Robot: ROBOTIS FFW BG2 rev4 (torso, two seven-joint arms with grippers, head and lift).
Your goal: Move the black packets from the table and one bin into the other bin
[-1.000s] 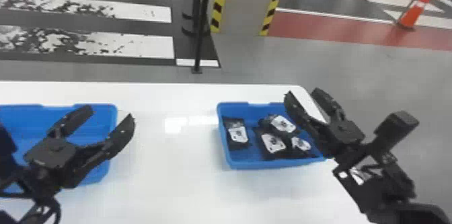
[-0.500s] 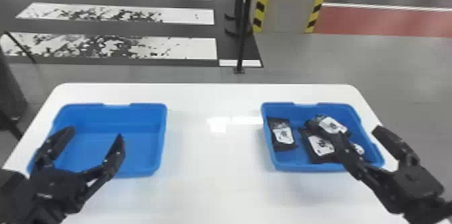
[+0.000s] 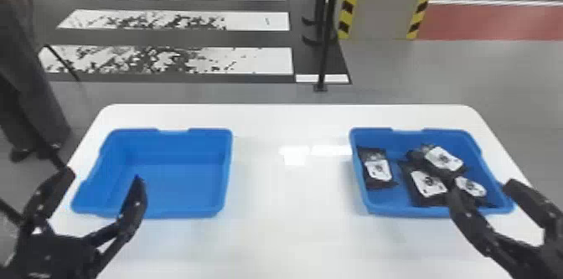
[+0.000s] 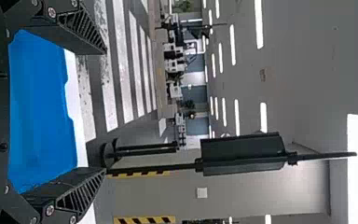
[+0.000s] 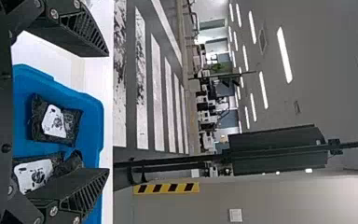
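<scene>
In the head view my left gripper (image 3: 102, 177) stands open over the near left part of the left blue bin (image 3: 180, 182), which holds no packets. My right gripper (image 3: 481, 190) is open at the near right corner of the right blue bin (image 3: 370, 207), one finger in front of the packets. That bin holds several black packets with white labels: one (image 3: 378, 170) by its left wall, others overlapping at the right, such as this packet (image 3: 444, 160). In the left wrist view the left gripper (image 4: 106, 112) has nothing between its fingers. In the right wrist view the right gripper (image 5: 109, 112) is likewise empty, a packet (image 5: 56, 122) beyond.
Both bins stand on a white table (image 3: 289, 198), with a broad stretch of tabletop between them. Behind the far edge stands a black pole (image 3: 326, 39). A person's legs show at the far left, beyond the table.
The head view has swung left, so the bins and table sit farther right and the left bin shows whole. Both grippers remain open; the right one now appears lower against its bin.
</scene>
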